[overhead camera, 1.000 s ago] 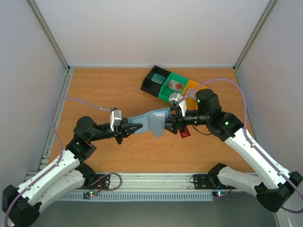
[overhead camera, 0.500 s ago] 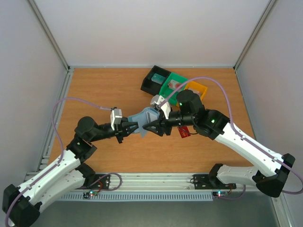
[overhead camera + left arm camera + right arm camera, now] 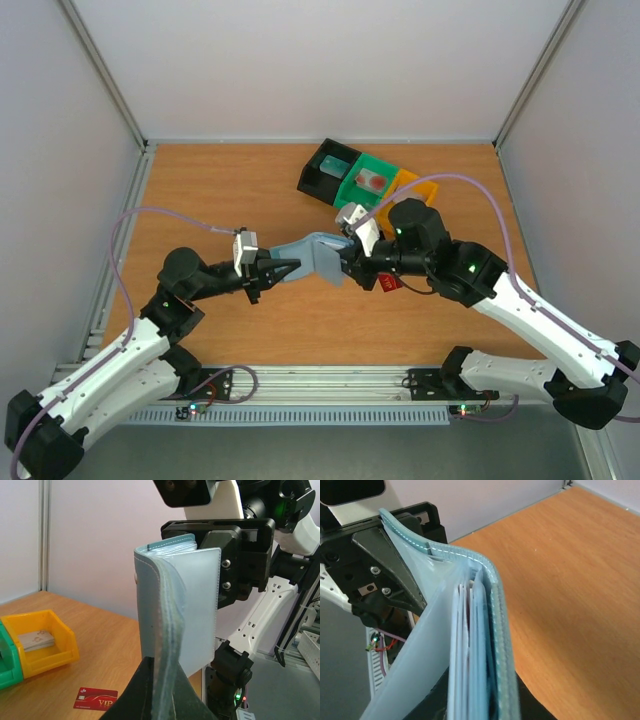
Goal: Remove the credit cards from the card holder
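Newly closed, my right hand (image 3: 346, 263) pinches the card holder (image 3: 318, 252) opposite my pinching left hand (image 3: 294, 268); keep the right firm, let go with the left.

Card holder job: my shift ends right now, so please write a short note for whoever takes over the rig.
Left gripper: shut on one end of the card holder, which is held up off the table.
Right gripper: closed on the holder's open edge. I can't tell whether it pinches a card.
Done: a red card lies on the table, and a second card sits in the yellow bin.
Left: more cards seem tucked in the pockets; pull them out.
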Controlling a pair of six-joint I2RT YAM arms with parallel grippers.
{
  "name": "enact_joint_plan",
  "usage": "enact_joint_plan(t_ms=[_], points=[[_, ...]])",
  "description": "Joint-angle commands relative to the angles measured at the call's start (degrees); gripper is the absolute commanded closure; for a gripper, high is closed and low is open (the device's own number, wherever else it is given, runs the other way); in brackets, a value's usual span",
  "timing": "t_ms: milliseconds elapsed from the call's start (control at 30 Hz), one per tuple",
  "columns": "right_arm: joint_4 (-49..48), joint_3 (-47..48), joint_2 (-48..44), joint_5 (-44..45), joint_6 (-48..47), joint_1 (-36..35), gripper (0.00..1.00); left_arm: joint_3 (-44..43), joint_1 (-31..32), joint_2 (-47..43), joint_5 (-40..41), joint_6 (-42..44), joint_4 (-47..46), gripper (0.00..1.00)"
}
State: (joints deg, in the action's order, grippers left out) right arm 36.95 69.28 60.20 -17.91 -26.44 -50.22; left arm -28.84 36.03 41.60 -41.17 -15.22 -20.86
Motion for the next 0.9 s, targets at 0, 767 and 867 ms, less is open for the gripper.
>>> enact_joint_plan(t_ms=[0,767,867], points=[[2.1,1.1,1.0,3.3,2.4,-0.3,0.98,0.3,0.1,-1.0,-0.2,0.0,-5.0,1.00],[30.6,36.0,31.9,51.7,14.1,-11.3,0.99,1.5,-0.5,-0.5,27.1,1.0,11.0,0.01],[24.7,31.9,28.1,42.3,9.8,-11.2,0.99,1.9,-1.2,-0.8,26.8,-0.1,11.5,0.01]])
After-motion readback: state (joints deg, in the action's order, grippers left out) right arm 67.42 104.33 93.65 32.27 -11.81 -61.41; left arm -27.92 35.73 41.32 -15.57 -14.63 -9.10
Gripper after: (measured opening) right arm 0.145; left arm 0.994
